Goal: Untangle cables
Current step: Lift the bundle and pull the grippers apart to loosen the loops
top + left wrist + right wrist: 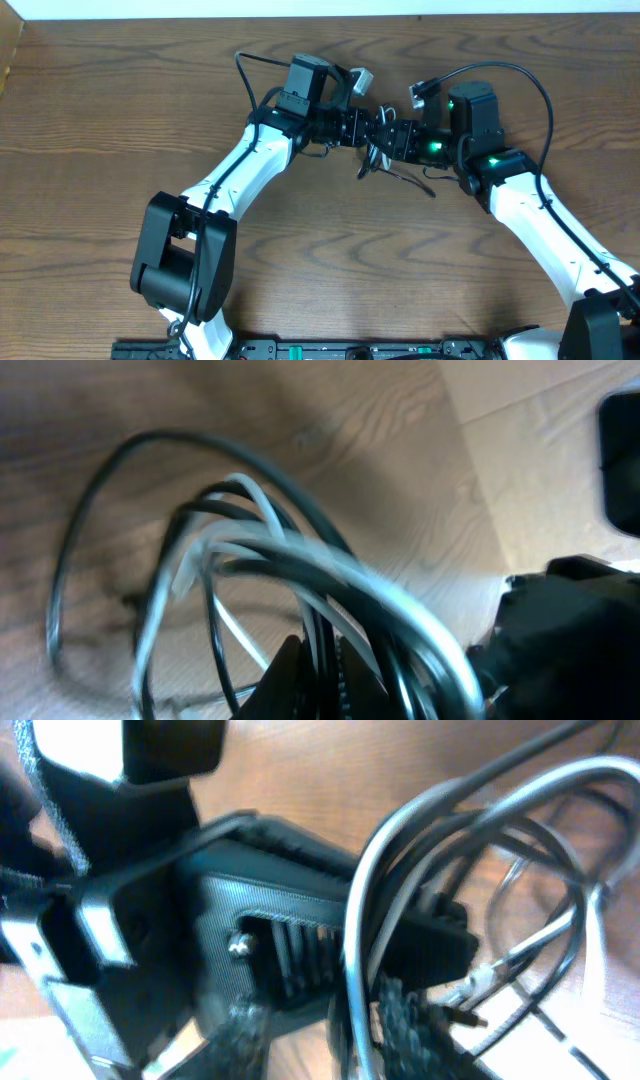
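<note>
Crowding overhead: cables (377, 160) bunched just beside left gripper (364, 128), right gripper (394, 138) opposite. Left wrist: jaws narrow, pinching strands. Right wrist: jaws unreadable (blur); loops drape the left gripper, so pulling apart may cinch knots.

Blurred cables (300, 555) — black, white, tangled

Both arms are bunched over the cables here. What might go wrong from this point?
The left gripper and right gripper nearly meet over the cables, so they may collide. In the left wrist view the black cable and white cable loop through each other; pulling apart may tighten the tangle. Loops draped close around both grippers may snag on them.
</note>
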`<state>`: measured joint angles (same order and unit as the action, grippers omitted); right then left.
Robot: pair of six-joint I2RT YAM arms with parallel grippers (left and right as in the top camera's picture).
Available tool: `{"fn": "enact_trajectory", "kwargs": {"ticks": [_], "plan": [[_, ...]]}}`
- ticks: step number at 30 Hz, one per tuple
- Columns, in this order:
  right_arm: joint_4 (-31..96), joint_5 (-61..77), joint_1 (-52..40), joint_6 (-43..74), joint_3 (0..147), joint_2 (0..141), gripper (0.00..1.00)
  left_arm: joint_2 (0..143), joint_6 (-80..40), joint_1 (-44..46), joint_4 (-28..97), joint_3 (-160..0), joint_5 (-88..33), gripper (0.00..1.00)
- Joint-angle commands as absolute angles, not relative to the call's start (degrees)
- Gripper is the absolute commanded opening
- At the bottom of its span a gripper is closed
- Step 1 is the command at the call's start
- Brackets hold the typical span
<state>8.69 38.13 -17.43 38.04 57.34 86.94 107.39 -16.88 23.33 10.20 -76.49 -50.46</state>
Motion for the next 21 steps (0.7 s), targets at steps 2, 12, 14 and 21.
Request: {"fn": "enact_trajectory", "kwargs": {"ticks": [2, 12, 14, 21], "plan": [[7.9, 39.8, -18.5, 43.6, 58.1, 86.3, 0.48, 107.4, -18.6, 25.1, 6.5, -77.1, -62.7, 0.07], [6.4, 41.6, -15.4, 45.4, 58.1, 84.9, 0.66, 107.4, -19.4, 25.7, 7.3, -77.1, -60.2, 0.07], [6.4, 42.9, -13.1, 45.4, 58.1, 84.1, 0.69, 107.4, -19.4, 25.7, 8.1, -77.1, -58.4, 0.07], [7.6, 46.8, -7.0, 43.2, 58.1, 82.6, 0.77, 107.4, -19.1, 25.7, 8.1, -77.1, -57.3, 0.08]]}}
